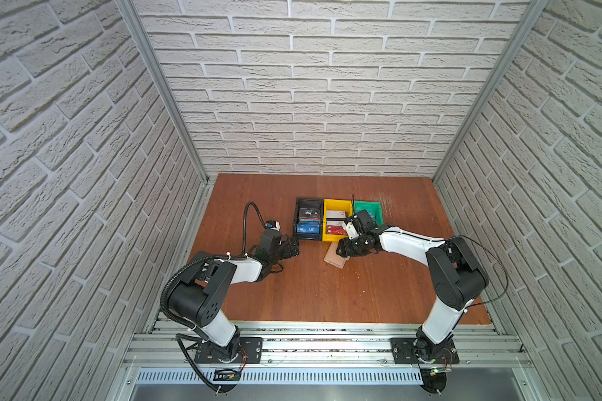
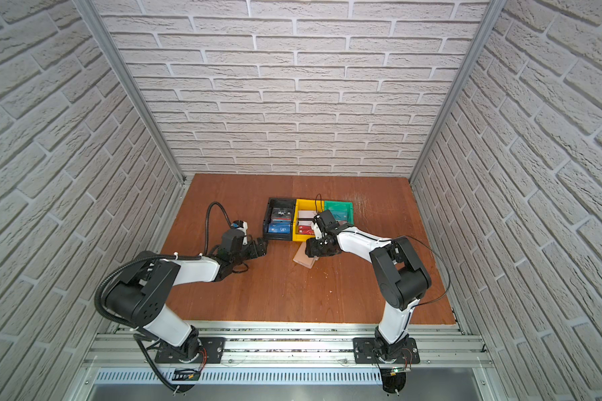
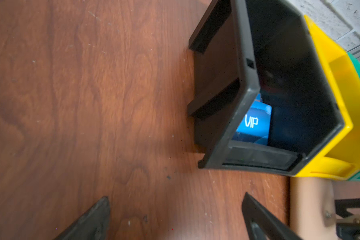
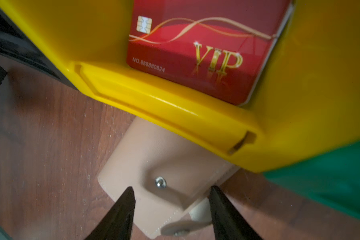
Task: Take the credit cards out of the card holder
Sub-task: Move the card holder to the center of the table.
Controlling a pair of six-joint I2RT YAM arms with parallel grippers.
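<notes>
Right wrist view: right claw point(image 4: 172, 188) hangs open over the card holder point(image 4: 150, 162); looks soft, light, floppy; I'd pinch the loose snap tab point(image 4: 175, 227).

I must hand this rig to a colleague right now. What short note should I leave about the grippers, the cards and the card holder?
The left gripper is open and empty, over bare table beside the black bin.
The right gripper has its fingers apart just over the card holder; no sure grip.
The card holder lies folded on the table against the yellow bin, snap tab loose.
Done: a blue VIP card in the black bin, a red VIP card in the yellow bin, a teal card in the green bin.
Left: the holder's inside is hidden; open it and check.
</notes>
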